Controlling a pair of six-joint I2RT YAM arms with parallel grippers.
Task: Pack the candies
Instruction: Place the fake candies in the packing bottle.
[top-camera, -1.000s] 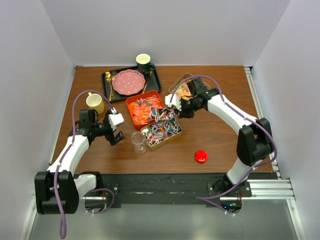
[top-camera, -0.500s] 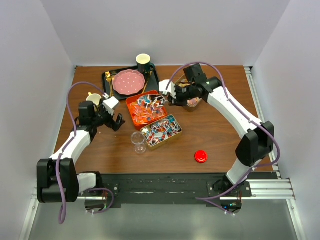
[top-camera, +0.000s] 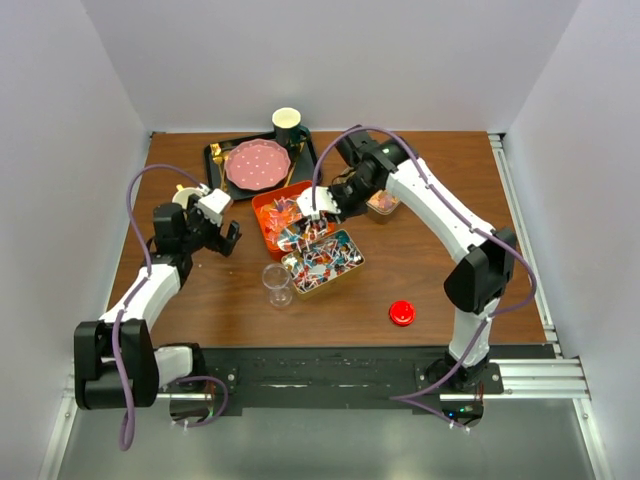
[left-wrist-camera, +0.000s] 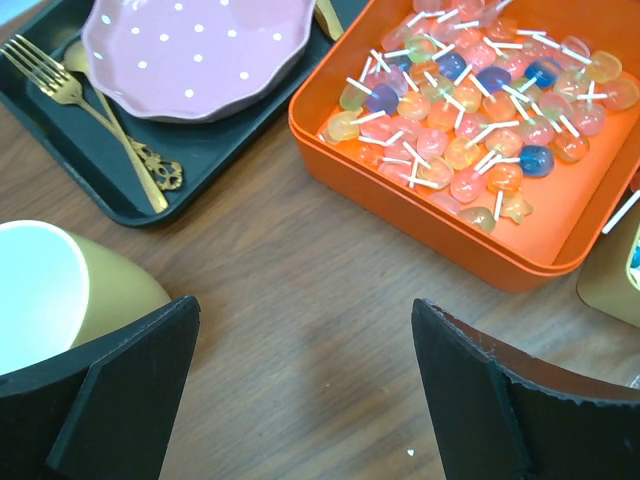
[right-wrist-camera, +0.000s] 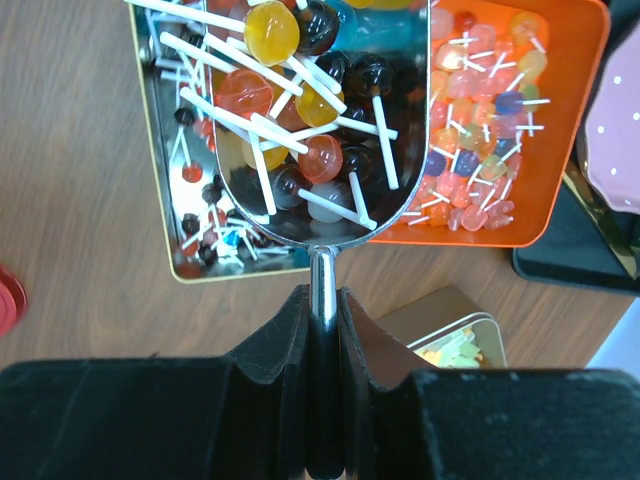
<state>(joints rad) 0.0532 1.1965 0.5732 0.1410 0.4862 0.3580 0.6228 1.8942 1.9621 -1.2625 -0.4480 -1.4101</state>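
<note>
Low in the right wrist view, the right gripper has its fingers pressed tight on the thin handle of a metal scoop. The scoop is loaded with candies: yellow, red and dark lollipops on white sticks. Its bowl hangs above the spot where the gold tin, on the left, meets the orange box, on the right. Both containers hold more candies. In the left wrist view, those in the box are bunched toward its upper part. At the lower right of the right wrist view, a small tin seems to hold pale yellow pieces, though only a corner of its contents shows.

Across the bottom of the left wrist view, the left gripper is spread wide with nothing between its fingers. It hovers over bare table, with the yellow mug at lower left and the box at upper right. At the upper left of that view, a black tray carries a pink plate and a gold fork.

In the overhead view, a dark cup stands at the tray's upper right. A clear cup stands just left of the tin, below centre. A red lid lies well apart from both at the lower right.
</note>
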